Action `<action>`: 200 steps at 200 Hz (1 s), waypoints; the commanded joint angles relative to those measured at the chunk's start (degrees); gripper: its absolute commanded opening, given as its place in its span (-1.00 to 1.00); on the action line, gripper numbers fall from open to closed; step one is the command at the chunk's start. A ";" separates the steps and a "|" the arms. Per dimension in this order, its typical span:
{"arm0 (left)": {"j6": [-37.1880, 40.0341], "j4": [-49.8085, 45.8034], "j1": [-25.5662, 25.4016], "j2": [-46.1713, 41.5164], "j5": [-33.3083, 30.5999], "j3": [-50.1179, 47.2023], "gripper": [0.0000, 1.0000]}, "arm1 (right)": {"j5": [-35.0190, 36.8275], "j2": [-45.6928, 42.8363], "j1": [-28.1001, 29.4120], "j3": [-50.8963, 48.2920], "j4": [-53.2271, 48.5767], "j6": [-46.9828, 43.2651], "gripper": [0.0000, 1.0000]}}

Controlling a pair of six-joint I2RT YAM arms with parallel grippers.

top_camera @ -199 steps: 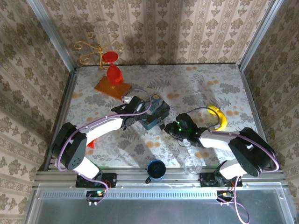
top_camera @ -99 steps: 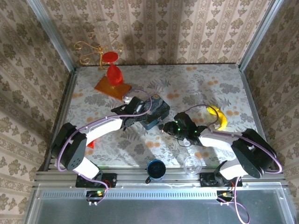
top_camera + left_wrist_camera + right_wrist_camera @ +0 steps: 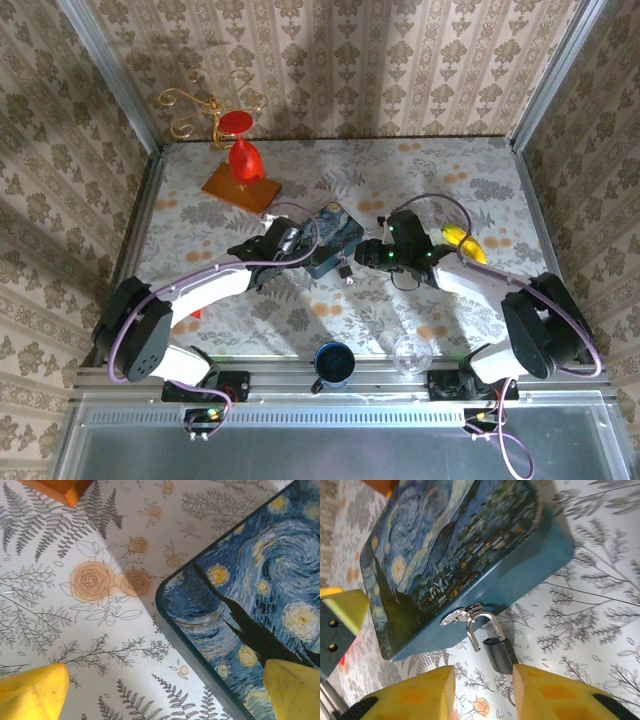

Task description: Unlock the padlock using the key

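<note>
The padlock (image 3: 498,652) is small and dark grey. It hangs by its silver shackle from the hasp of the blue swirl-painted tin (image 3: 455,555). One shackle leg is out of the body. In the top view the padlock (image 3: 345,270) lies just in front of the tin (image 3: 335,235). My right gripper (image 3: 483,672) is open just below the lock, with the lock's body beside the right fingertip (image 3: 555,692). I cannot make out the key. My left gripper (image 3: 162,690) is open wide, straddling the tin's edge (image 3: 200,645). From above, the left gripper (image 3: 295,243) is at the tin's left side and the right gripper (image 3: 366,254) at its right.
A red goblet on an orange board (image 3: 240,180) and a gold wire stand (image 3: 200,108) are at the back left. A banana (image 3: 466,246) lies behind my right forearm. A blue mug (image 3: 333,362) and a clear glass (image 3: 410,352) stand at the near edge.
My right gripper has pulled back and swung toward the far side, so the padlock now shows in front of the tin. The left arm has hardly moved.
</note>
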 commanded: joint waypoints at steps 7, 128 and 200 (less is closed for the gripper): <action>1.25 3.68 0.00 1.95 -0.22 1.37 1.00 | -5.11 3.18 -0.36 3.17 -1.92 -4.58 -0.33; 4.78 -0.11 2.87 7.51 -0.92 3.33 1.00 | -11.12 13.69 -0.85 1.96 8.63 1.75 -0.37; 6.94 -2.67 3.59 9.35 -1.18 5.93 1.00 | -10.35 16.30 -0.85 -0.15 13.76 5.08 -0.35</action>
